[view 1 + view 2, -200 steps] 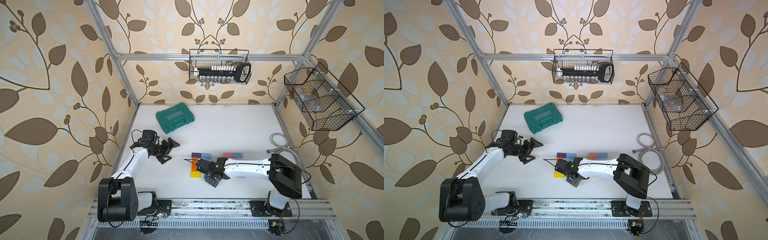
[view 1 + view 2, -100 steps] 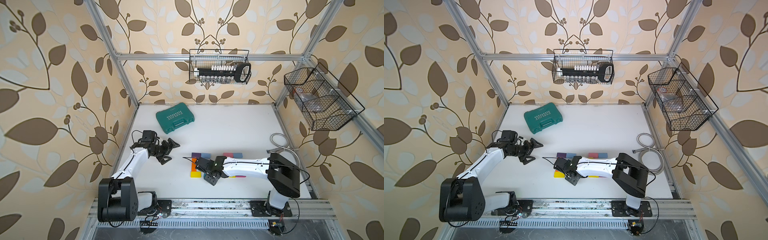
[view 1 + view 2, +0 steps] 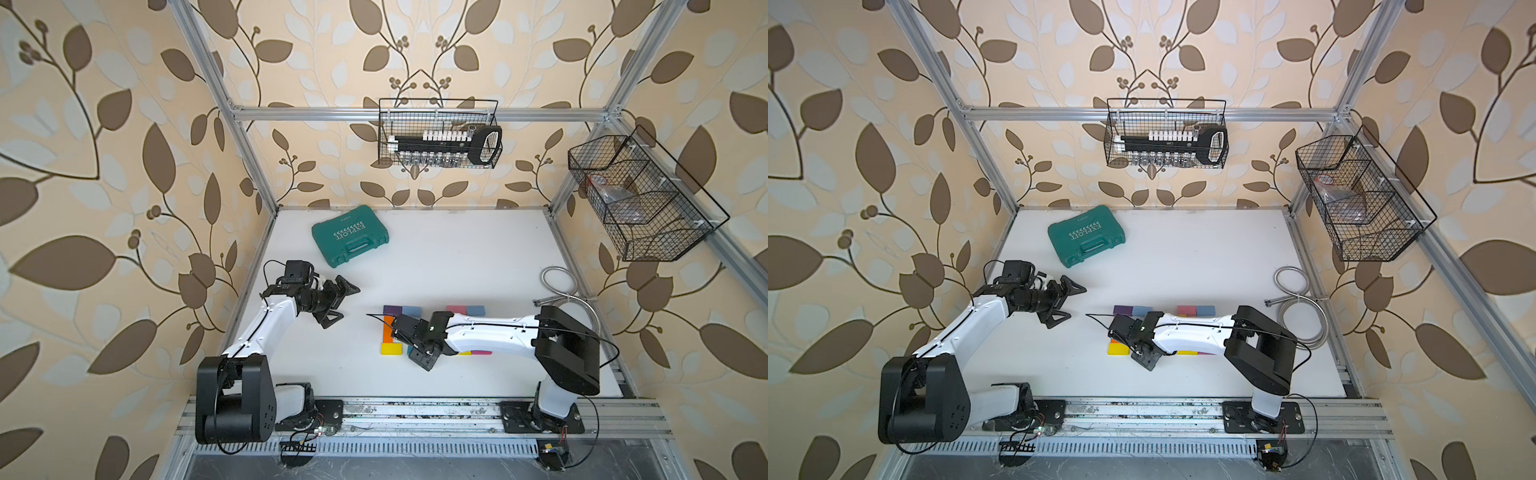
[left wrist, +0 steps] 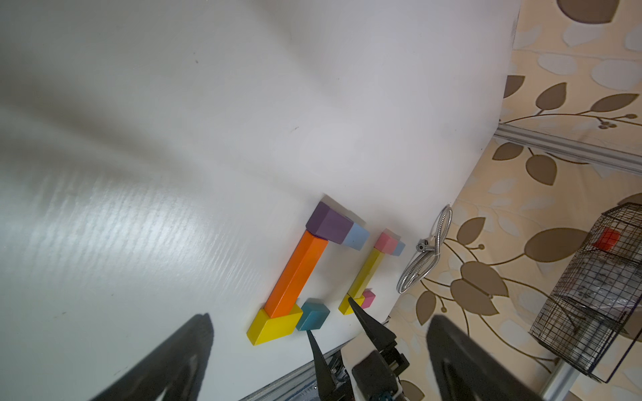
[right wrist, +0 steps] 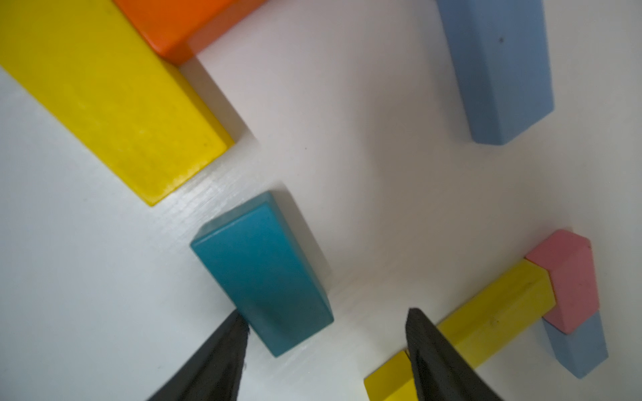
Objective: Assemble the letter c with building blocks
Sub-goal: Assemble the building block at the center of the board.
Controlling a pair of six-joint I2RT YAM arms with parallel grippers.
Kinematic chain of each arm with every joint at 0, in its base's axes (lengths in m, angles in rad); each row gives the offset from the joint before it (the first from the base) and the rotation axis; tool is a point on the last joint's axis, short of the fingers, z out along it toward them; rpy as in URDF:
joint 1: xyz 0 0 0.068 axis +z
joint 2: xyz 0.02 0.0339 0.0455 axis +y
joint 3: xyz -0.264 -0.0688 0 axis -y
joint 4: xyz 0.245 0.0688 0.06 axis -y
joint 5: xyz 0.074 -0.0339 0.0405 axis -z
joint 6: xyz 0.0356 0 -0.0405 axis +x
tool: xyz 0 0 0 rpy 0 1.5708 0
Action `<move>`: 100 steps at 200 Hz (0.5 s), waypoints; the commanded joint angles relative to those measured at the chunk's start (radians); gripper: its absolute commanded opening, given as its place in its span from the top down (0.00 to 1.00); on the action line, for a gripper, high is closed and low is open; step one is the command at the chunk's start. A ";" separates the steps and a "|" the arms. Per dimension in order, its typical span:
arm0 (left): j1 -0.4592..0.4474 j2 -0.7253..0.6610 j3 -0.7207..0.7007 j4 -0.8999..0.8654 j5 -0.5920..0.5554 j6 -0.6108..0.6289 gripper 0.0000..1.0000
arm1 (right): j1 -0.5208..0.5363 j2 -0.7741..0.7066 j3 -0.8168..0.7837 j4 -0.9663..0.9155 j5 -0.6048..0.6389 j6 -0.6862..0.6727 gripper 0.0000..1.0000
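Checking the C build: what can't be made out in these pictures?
Top views: right arm covers most of the long yellow block and teal block.
Right wrist view: frame edge cuts off the orange block; right end effector contact with the teal block unclear.
Top views: side basket contents too small.

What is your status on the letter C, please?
Left gripper open, clear of blocks. Right gripper open, teal block partly between jaws, unclamped. Long yellow block crowds the other jaw.
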 commanded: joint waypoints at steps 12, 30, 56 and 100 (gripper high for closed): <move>0.009 -0.004 0.000 -0.002 0.016 0.001 0.01 | -0.003 -0.108 0.046 -0.058 -0.091 0.123 0.29; 0.009 0.005 0.010 -0.005 0.010 0.006 0.01 | -0.004 -0.147 0.069 -0.067 -0.150 0.251 0.19; 0.010 0.025 0.031 -0.007 0.004 0.011 0.01 | -0.014 -0.201 0.036 -0.010 -0.217 0.450 0.12; 0.011 0.054 0.073 -0.019 -0.011 0.020 0.01 | -0.089 -0.334 -0.181 0.246 -0.301 0.805 0.06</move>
